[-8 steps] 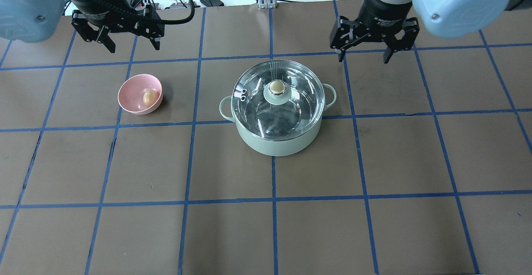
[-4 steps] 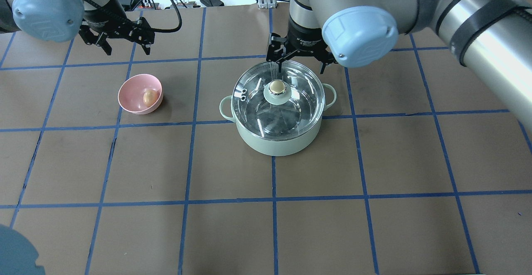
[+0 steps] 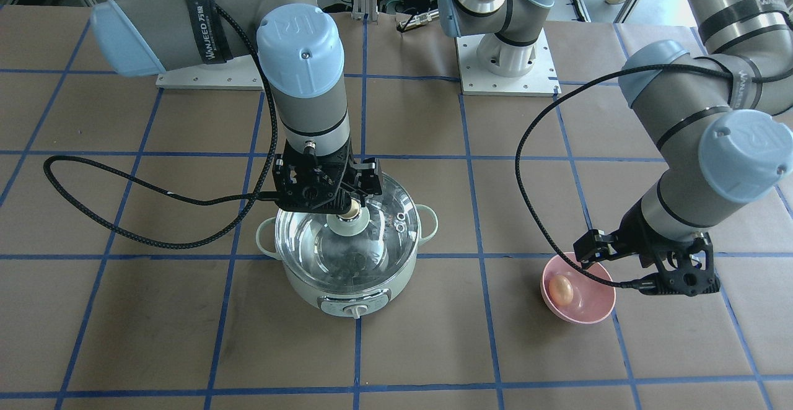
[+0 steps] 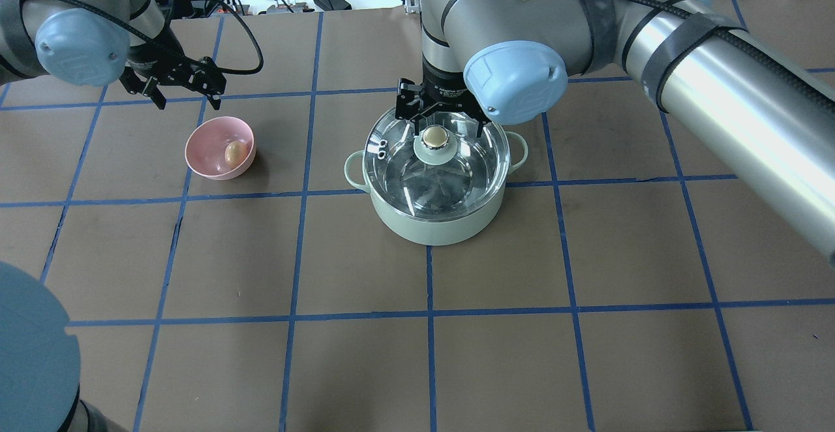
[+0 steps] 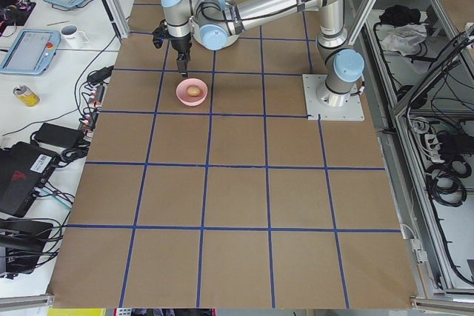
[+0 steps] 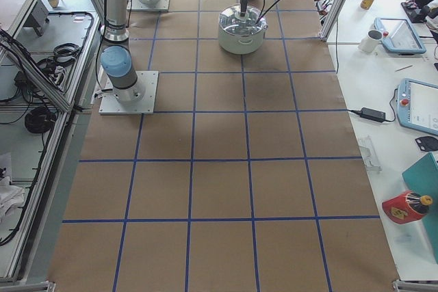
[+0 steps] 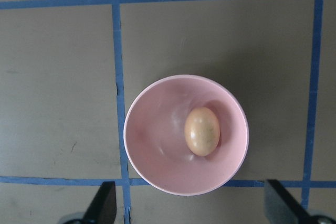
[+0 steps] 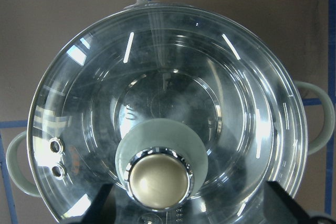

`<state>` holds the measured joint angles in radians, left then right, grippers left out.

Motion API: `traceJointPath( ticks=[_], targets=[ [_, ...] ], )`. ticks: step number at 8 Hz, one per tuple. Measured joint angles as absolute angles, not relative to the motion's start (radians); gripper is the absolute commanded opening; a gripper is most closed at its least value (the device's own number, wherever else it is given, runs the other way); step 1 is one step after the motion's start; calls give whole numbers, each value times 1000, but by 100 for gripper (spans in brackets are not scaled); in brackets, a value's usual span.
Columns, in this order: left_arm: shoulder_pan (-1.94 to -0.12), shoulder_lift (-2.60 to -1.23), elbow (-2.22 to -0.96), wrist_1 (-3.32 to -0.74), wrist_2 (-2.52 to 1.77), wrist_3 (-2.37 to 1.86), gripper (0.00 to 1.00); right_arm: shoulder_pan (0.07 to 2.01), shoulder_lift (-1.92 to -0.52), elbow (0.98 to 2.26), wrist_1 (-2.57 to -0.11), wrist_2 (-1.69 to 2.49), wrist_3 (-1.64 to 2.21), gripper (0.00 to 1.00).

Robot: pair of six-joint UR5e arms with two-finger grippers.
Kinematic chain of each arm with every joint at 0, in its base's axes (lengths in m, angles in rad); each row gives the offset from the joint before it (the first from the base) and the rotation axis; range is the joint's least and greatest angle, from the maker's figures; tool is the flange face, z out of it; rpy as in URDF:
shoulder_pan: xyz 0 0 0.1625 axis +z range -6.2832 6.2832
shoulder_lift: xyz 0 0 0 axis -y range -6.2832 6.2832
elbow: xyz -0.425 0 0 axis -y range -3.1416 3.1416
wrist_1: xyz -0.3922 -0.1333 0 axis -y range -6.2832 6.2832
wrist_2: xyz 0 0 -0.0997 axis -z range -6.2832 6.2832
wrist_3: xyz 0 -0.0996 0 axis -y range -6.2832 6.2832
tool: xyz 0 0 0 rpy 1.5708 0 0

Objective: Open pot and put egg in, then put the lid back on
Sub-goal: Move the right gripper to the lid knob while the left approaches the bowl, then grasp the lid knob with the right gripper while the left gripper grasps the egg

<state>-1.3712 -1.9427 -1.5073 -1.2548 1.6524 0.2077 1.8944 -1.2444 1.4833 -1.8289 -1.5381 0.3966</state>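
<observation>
**Closing in on lid and egg**

Brought the right tool [image 4: 442, 119] in from the side to the knob [image 4: 434, 137], spread wide, pinching nothing. Shifted the left tool [image 4: 188, 96] closer to the pink bowl [image 4: 196, 158], also spread, with the egg [image 4: 234, 153] inside. Left the lid [image 4: 456, 177] seated on the pot [image 4: 430, 226], mid-worktop [image 4: 587, 354]. Probably next: clamp the knob, then lift.

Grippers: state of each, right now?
Left gripper: open, empty, beside the bowl that holds the egg.
Right gripper: open, one finger on each side of the lid knob, not closed on it.
</observation>
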Motion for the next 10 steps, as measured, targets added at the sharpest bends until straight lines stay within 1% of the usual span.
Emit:
traceJointPath(
  ticks=[3, 6, 7, 8, 9, 10],
  targets=[
    [-1336, -1989, -1585, -1152, 1608, 239, 100, 1899, -1221, 1483, -1850, -1536, 422, 100],
    [-1308, -2041, -1601, -1116, 1588, 226, 100, 1906, -1198, 1483, -1889, -1534, 434, 100],
    [-1306, -2052, -1602, -1115, 1585, 217, 100, 1912, -1192, 1484, -1893, -1534, 435, 94],
    [-1306, -2061, -1603, -1115, 1578, 207, 100, 1915, -1187, 1486, -1894, -1534, 434, 65],
    [-1306, -2065, -1609, -1116, 1568, 179, 100, 1917, -1186, 1488, -1894, -1535, 432, 60],
    [-1306, -2068, -1619, -1116, 1563, 153, 99, 1917, -1187, 1490, -1892, -1535, 432, 49]
  ],
)
